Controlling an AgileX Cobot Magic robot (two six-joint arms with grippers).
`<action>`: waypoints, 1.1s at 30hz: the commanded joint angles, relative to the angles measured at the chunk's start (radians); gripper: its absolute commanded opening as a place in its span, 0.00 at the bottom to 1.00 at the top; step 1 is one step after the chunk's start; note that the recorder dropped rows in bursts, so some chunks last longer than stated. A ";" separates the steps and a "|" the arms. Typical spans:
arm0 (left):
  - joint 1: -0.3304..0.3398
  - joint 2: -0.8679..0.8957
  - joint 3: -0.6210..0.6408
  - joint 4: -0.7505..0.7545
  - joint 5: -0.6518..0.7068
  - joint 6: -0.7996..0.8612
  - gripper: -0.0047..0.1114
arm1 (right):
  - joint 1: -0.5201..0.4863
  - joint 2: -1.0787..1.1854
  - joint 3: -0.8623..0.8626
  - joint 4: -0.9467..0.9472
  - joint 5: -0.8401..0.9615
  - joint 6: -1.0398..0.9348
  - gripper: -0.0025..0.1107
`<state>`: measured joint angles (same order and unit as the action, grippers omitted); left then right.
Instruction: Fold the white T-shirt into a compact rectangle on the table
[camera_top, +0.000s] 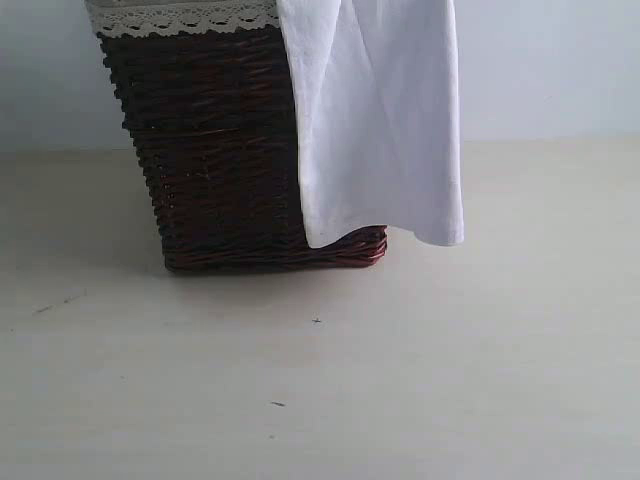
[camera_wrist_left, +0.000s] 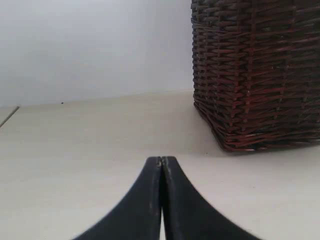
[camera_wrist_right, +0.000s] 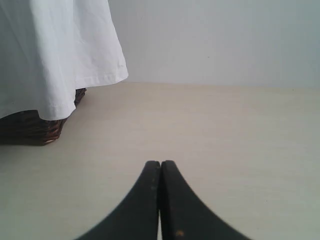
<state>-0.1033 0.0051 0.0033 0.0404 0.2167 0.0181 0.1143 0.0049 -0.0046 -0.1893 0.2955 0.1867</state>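
Observation:
The white T-shirt (camera_top: 385, 120) hangs over the right side of a dark wicker basket (camera_top: 215, 160), its hem reaching down almost to the beige table (camera_top: 400, 380). In the right wrist view the white T-shirt (camera_wrist_right: 55, 55) drapes over the basket corner (camera_wrist_right: 30, 127). My left gripper (camera_wrist_left: 161, 160) is shut with nothing in it, well above the table and apart from the basket (camera_wrist_left: 255, 75). Just as empty, my right gripper (camera_wrist_right: 160, 163) is shut above bare table (camera_wrist_right: 225, 140), away from the shirt. Neither gripper shows in the exterior view. The shirt's lettering is hidden.
The basket has a lace trim (camera_top: 185, 20) along its rim and stands at the back of the table against a light blue-grey wall (camera_top: 550, 70). A few small dark specks (camera_top: 317, 321) lie on the table in front of it.

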 joint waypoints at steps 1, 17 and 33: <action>0.002 -0.005 -0.003 -0.008 -0.001 -0.001 0.04 | -0.006 -0.005 0.005 -0.001 -0.006 -0.002 0.02; 0.002 -0.005 -0.003 -0.006 -0.001 0.001 0.04 | -0.006 -0.005 0.005 -0.029 -0.011 -0.002 0.02; 0.002 -0.005 -0.003 -0.004 -0.161 -0.004 0.04 | -0.006 -0.005 0.005 -0.053 -0.346 0.001 0.02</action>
<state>-0.1033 0.0051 0.0033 0.0404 0.0913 0.0181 0.1143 0.0049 -0.0046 -0.2340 0.0249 0.1822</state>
